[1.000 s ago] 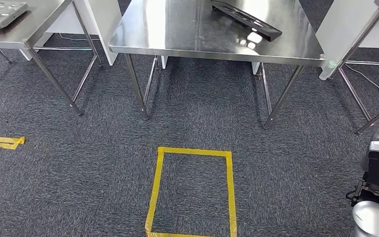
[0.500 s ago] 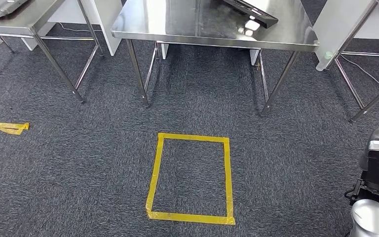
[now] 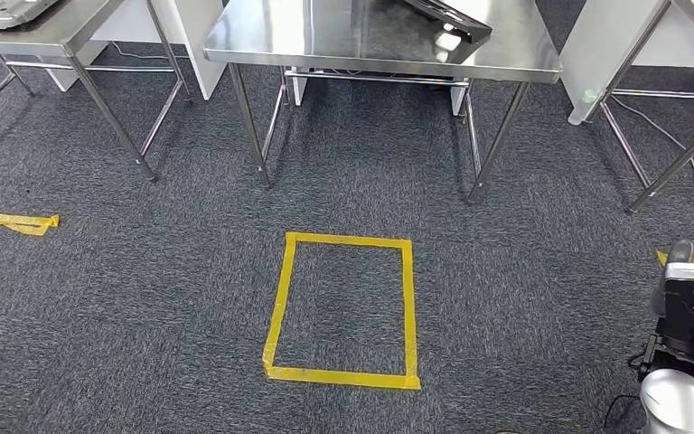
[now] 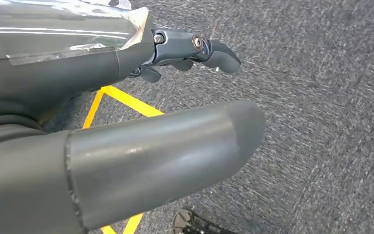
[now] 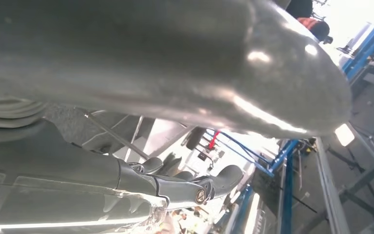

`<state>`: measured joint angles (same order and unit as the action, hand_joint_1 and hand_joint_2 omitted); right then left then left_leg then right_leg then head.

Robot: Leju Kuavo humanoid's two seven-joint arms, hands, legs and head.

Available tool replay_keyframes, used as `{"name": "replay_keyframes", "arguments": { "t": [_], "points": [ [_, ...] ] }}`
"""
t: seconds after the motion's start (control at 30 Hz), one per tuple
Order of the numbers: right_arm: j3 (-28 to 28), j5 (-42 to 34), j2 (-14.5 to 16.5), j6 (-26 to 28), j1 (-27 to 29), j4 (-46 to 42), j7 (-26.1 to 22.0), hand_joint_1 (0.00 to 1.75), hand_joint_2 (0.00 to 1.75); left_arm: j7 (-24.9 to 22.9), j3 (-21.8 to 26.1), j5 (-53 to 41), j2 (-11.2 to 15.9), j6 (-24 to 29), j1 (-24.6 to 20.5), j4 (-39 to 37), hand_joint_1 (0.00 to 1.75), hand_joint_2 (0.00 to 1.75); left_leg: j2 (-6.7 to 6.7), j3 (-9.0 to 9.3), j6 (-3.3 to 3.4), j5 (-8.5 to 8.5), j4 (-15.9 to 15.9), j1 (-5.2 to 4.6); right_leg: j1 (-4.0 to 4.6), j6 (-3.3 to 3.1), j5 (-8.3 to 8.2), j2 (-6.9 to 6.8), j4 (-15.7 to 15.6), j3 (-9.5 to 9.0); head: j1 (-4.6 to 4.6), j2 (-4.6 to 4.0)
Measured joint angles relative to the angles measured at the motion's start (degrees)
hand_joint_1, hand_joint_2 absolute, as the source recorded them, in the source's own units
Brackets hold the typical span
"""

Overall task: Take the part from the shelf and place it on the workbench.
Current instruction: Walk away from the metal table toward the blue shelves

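While hanging low over grey carpet [image 3: 145,298], left hand [image 4: 190,51] carries nothing, fingers loosely spread. Right hand [image 5: 195,187] likewise released, fingers apart, gripping nothing; right arm [image 3: 687,362] at near right. Just beyond, on the floor, a yellow tape rectangle [image 3: 341,309]; more yellow tape [image 3: 14,222] at left. Farther off, a steel counter [image 3: 325,41], with the dark part [image 3: 447,15] lying on its far right area.

Even overhead light; glare on the steel workbench [image 3: 325,36], soft shadows beneath it. Right wrist view backlit and overexposed; the carpet [image 4: 321,122] slightly motion-blurred.
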<state>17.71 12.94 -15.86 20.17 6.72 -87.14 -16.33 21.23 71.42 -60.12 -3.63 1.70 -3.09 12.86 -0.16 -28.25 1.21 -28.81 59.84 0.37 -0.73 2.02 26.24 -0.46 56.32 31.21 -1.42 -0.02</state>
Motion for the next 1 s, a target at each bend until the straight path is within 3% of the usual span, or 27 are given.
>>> {"name": "replay_keyframes", "arguments": {
  "t": [0.03, 0.13, 0.2, 0.27, 0.3, 0.33, 0.4, 0.47, 0.5, 0.57, 0.63, 0.73, 1.0],
  "points": [
    [0.0, 0.0, -0.1, 0.0, 0.0, 0.0, 0.0, 0.00, 0.00, 0.0, 0.0, 0.0, 0.0, 0.0, -0.1, 0.0, 0.00, 0.00, -0.03, 1.19, 0.19, -0.85, -2.1, -0.15, 0.09, 0.38, -0.32, -0.06, 0.1, 0.24, -0.01, 0.00],
    [0.0, 0.0, -0.8, -0.1, 0.0, -0.1, 0.0, 0.00, 0.00, 0.0, 0.0, 0.0, 0.1, 0.0, -0.1, -0.2, 0.00, 0.00, 0.12, 0.80, 1.30, -0.80, -3.9, -0.10, 0.11, 1.28, -0.29, -0.10, 1.2, 1.74, -0.04, 0.00],
    [0.1, 0.0, -1.3, -0.2, 0.0, 0.0, 0.0, 0.00, 0.00, 0.0, 0.0, 0.0, 0.1, 0.0, 0.0, -0.3, 0.00, 0.00, 0.31, -0.08, 2.16, 0.16, -4.2, -0.03, 0.05, 1.01, 2.76, 0.04, 6.3, 4.25, -0.16, 0.00],
    [0.2, -0.1, -1.5, -0.2, 0.1, 0.1, 0.0, 0.00, 0.00, 0.0, 0.0, -0.1, 0.1, 0.0, 0.0, -0.4, 0.00, 0.00, 0.44, -1.19, 2.48, 0.98, -4.1, -0.23, 0.01, 0.81, 6.41, 0.14, 14.0, 7.11, -0.26, 0.00],
    [0.2, -0.3, -1.5, -0.3, 0.1, 0.1, 0.0, 0.00, 0.00, 0.0, 0.0, -0.2, 0.1, 0.0, 0.1, -0.4, 0.00, 0.00, 0.50, -1.71, 2.49, 1.35, -4.0, -0.33, -0.01, 1.01, 7.29, 0.16, 16.3, 7.67, -0.27, 0.00],
    [0.2, -0.4, -1.6, -0.3, 0.2, 0.2, 0.1, 0.00, 0.00, 0.0, 0.0, -0.2, 0.1, 0.0, 0.1, -0.4, 0.00, 0.00, 0.53, -2.14, 2.45, 1.66, -3.9, -0.40, -0.03, 1.40, 7.26, 0.16, 16.2, 7.03, -0.27, 0.00],
    [0.3, -0.6, -2.0, -0.4, 0.2, 0.3, 0.1, 0.00, 0.00, 0.0, 0.0, -0.4, 0.1, 0.0, 0.1, -0.5, 0.00, 0.00, 0.56, -2.69, 2.23, 2.07, -3.7, -0.44, -0.04, 2.31, 5.17, 0.15, 9.5, 2.33, -0.27, 0.00],
    [0.4, -0.7, -2.3, -0.4, 0.1, 0.3, 0.2, 0.00, 0.00, 0.0, 0.0, -0.4, 0.1, 0.0, 0.1, -0.6, 0.00, 0.00, 0.59, -2.98, 1.83, 2.28, -3.3, -0.65, 0.08, 2.13, 3.42, 0.17, 1.6, -2.35, -0.26, 0.00],
    [0.5, -0.7, -2.5, -0.5, 0.1, 0.3, 0.2, 0.00, 0.00, 0.0, 0.0, -0.4, 0.1, 0.0, 0.1, -0.7, 0.00, 0.00, 0.61, -3.13, 1.73, 2.23, -3.2, -0.82, 0.10, 1.71, 3.05, 0.19, -0.5, -3.39, -0.23, 0.00],
    [0.6, -0.7, -2.5, -0.5, 0.2, 0.3, 0.2, 0.00, 0.00, 0.0, 0.0, -0.4, 0.2, 0.0, 0.1, -0.7, 0.00, 0.00, 0.62, -3.36, 2.14, 2.20, -3.0, -1.04, 0.19, 0.94, 2.81, 0.26, -1.1, -3.40, -0.19, 0.00],
    [0.7, -0.9, -2.6, -0.6, 0.2, 0.3, 0.2, 0.00, 0.00, 0.0, 0.0, -0.4, 0.2, 0.0, 0.1, -0.8, 0.00, 0.00, 0.61, -3.44, 2.43, 2.44, -3.0, -0.96, 0.29, 0.66, 2.64, 0.27, -1.1, -3.32, -0.17, 0.00],
    [0.7, -2.6, -2.5, -1.4, 0.1, 0.3, 0.2, 0.00, 0.00, 0.0, 0.0, -0.4, 0.3, 0.0, 0.1, -0.8, 0.00, 0.00, 0.59, -3.50, 1.81, 2.92, -3.2, -0.79, 0.47, 0.30, 2.37, 0.25, -1.1, -3.20, -0.16, 0.00],
    [0.7, -9.2, -2.6, -4.7, -0.8, 1.7, -0.2, 0.00, 0.00, 0.0, 0.0, -0.5, 0.7, 0.1, 0.1, -1.1, 0.00, 0.00, 0.37, -3.90, 1.76, 3.18, -3.0, -0.97, 0.28, 0.49, 2.08, 0.22, -1.0, -3.26, -0.15, 0.00]
  ]
}}
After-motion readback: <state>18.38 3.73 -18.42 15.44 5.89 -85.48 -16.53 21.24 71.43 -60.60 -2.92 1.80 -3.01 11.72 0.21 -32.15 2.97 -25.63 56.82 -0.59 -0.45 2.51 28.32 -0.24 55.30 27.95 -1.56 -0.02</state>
